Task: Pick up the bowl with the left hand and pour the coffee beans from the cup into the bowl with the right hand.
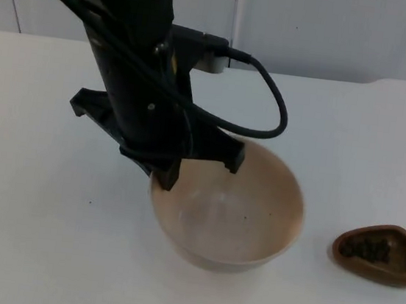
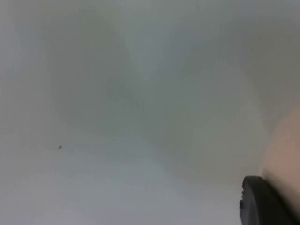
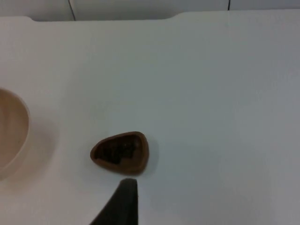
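Bowl point(image 1: 229, 214), tan and wide-mouthed, is tilted above the white desk point(image 1: 25, 212) near its middle, its inside pale and bare save for a small dark speck or two. Left end effector point(image 1: 197, 168) is down at the bowl's far-left rim, its two black fingers at the rim; whether they grip the rim cannot be told. In the left wrist view one black fingertip point(image 2: 262, 201) stands beside a strip of tan bowl wall point(image 2: 283, 154) over the desk.

Cup point(image 1: 379, 253), a small brown vessel of rounded-triangle outline, rests on the desk well apart from the bowl on its right. Dark coffee beans point(image 1: 367, 250) lie inside it. In the right wrist view the cup point(image 3: 120, 153) lies just beyond a black fingertip point(image 3: 123, 204) of the right end effector, not touching it; the opening of that end effector cannot be told. The bowl's rim point(image 3: 14, 136) shows beside the cup there.
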Robot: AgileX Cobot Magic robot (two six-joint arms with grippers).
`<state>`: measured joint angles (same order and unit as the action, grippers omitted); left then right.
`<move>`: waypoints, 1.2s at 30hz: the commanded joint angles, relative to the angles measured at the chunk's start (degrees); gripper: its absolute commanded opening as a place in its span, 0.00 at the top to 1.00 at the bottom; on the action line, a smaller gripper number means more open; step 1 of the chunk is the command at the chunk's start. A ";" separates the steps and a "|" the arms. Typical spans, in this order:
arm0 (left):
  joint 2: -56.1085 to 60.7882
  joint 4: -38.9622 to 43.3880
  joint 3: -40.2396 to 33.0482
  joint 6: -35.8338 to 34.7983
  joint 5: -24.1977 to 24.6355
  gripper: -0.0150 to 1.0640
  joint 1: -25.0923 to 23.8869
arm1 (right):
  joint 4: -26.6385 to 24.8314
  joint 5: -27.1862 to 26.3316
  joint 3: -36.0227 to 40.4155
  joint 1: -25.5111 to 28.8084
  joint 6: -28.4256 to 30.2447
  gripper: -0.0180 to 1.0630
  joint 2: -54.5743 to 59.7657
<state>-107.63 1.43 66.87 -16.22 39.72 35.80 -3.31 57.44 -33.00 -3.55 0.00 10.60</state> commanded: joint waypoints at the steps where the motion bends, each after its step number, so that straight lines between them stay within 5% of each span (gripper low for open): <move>1: 0.12 0.59 0.32 -1.79 -0.47 0.99 0.32 | -1.52 -3.19 -2.28 0.25 0.89 0.01 5.87; 11: 0.12 0.59 0.32 -2.05 -0.85 0.99 0.32 | -7.22 -8.38 -8.00 0.25 5.00 0.01 28.87; 22: 0.12 0.59 0.32 -2.05 -0.98 0.99 0.32 | -7.88 -10.19 -13.04 0.25 6.05 0.01 42.96; 36: 0.12 0.59 0.32 -2.05 -0.98 0.99 0.32 | -8.76 -6.04 -21.21 0.25 5.35 0.01 53.67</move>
<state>-107.62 1.70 66.87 -17.64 39.31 35.80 -11.46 49.99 -52.88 -3.55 5.59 62.80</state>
